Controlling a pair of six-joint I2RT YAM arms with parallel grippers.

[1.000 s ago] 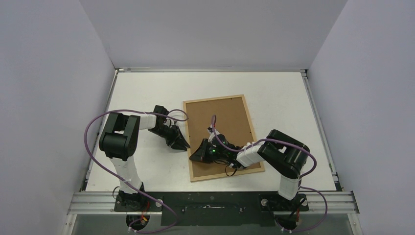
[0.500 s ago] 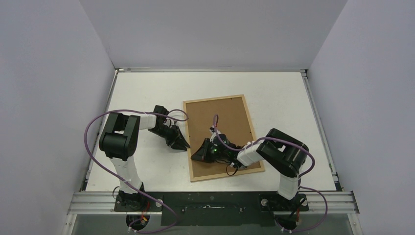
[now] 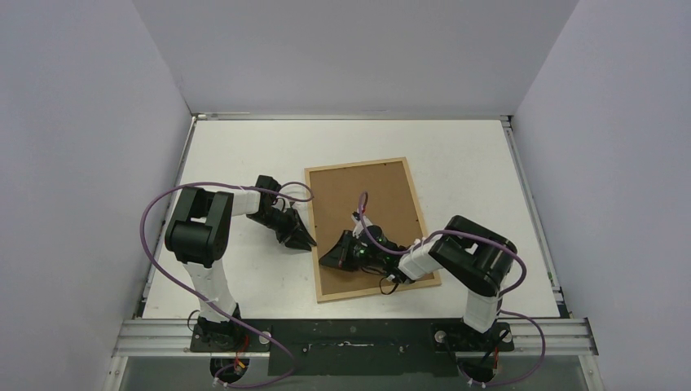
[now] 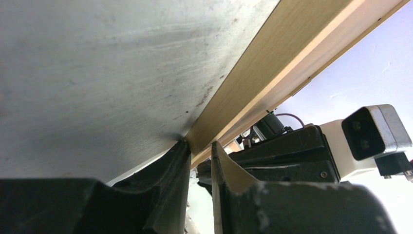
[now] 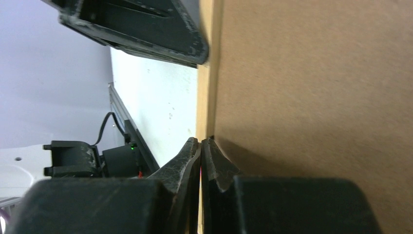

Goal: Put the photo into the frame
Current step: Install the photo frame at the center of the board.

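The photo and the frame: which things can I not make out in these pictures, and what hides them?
- Photo: seen in no view; the frame lies back up, so its front and anything under it are hidden.
- Left fingers, left wrist view: the frame's edge meets their tips; a grip cannot be told.
- Right fingers, right wrist view: closed at the frame's edge; whether they touch it is unclear.

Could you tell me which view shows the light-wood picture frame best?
Top external: nearly the whole light-wood picture frame, brown back up. Left wrist shows one wooden edge; right wrist, mostly brown board.
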